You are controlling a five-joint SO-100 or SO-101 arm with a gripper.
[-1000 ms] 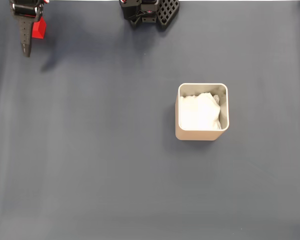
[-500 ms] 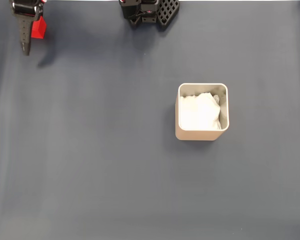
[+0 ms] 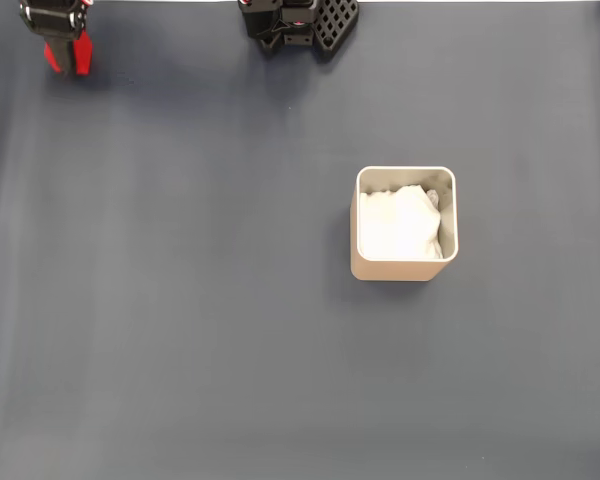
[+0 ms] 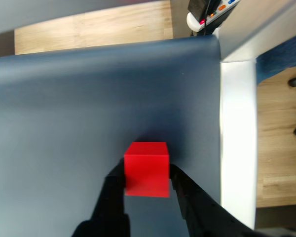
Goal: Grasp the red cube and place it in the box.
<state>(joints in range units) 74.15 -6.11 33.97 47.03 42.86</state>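
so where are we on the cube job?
Grasp looks done: the gripper is shut on the red cube, which seems raised off the mat. In hand: carrying it, at the fixed view's top-left corner. Left: move to the box, which holds just white paper, and release.

- Gripper [image 3: 65,52]: top left corner, closed around the red cube [image 3: 77,55].
- Box [image 3: 404,272]: beige, right of centre, white paper [image 3: 398,225] inside.
- Mat [image 3: 200,300]: dark grey-blue.
- Black arm base [image 3: 300,22]: top edge.
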